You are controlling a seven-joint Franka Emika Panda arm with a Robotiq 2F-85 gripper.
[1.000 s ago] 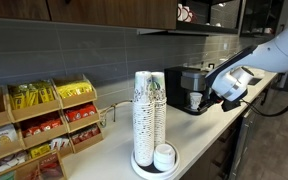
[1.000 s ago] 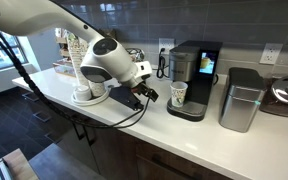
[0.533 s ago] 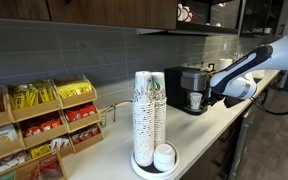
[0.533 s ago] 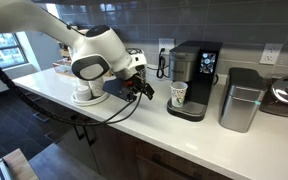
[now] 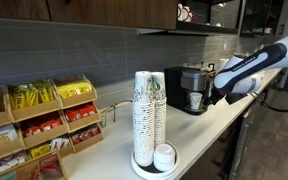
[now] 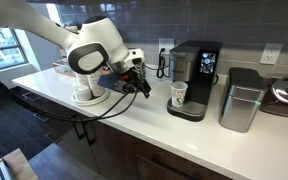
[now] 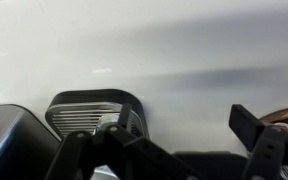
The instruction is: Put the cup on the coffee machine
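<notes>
White small paper cup (image 6: 179, 95) with a faint dark mark stands upright inside the open dispensing bay of the boxy black coffee machine (image 6: 196, 62) with silver front and top parts, resting on its base tray; both exterior views show it there (image 5: 195, 100). Machine (image 5: 187, 76) sits on the white table (image 6: 184, 140) against the grey tiled wall. Black two-finger claw (image 6: 144, 89) on the white robot arm (image 6: 92, 57) hangs low over the table, beside the machine and apart from the cup, with nothing in its grip. Wrist view: fingers (image 7: 256, 140) spread wide, bare white table (image 7: 144, 50) between them, and a dark grilled part further on that I cannot identify. Tall stacks of white printed paper cups (image 5: 149, 110) stand on a round base, well apart from the machine. Brushed silver rectangular canister (image 6: 241, 100) stands just beside the machine on the far side from the claw. Wooden rack of yellow and red packets (image 5: 44, 125) stands at the wall end.
</notes>
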